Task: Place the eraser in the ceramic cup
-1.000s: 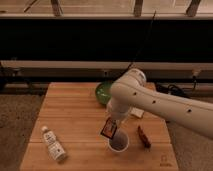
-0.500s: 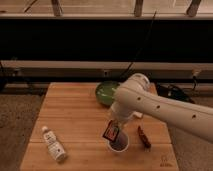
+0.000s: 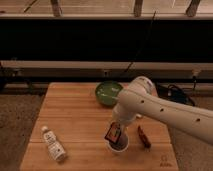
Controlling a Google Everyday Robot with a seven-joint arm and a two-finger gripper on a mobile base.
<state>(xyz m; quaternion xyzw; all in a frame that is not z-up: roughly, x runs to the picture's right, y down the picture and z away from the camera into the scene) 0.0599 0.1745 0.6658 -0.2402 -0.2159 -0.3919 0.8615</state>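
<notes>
The eraser (image 3: 114, 133), a small dark block with red-orange markings, hangs tilted in my gripper (image 3: 116, 129), right over the mouth of the white ceramic cup (image 3: 119, 146). Its lower end sits at or just inside the cup's rim. The cup stands on the wooden table (image 3: 75, 115) near the front edge, partly hidden by the eraser. My white arm reaches in from the right and covers the gripper's upper part.
A green bowl (image 3: 108, 93) stands behind the cup at the table's far side. A thin reddish-brown stick (image 3: 144, 136) lies right of the cup. A small bottle (image 3: 53, 143) lies at the front left. A dark window wall runs behind the table.
My gripper has lowered the eraser toward the cup; its lower end now reaches the cup's mouth. The cup and other objects have not moved.
</notes>
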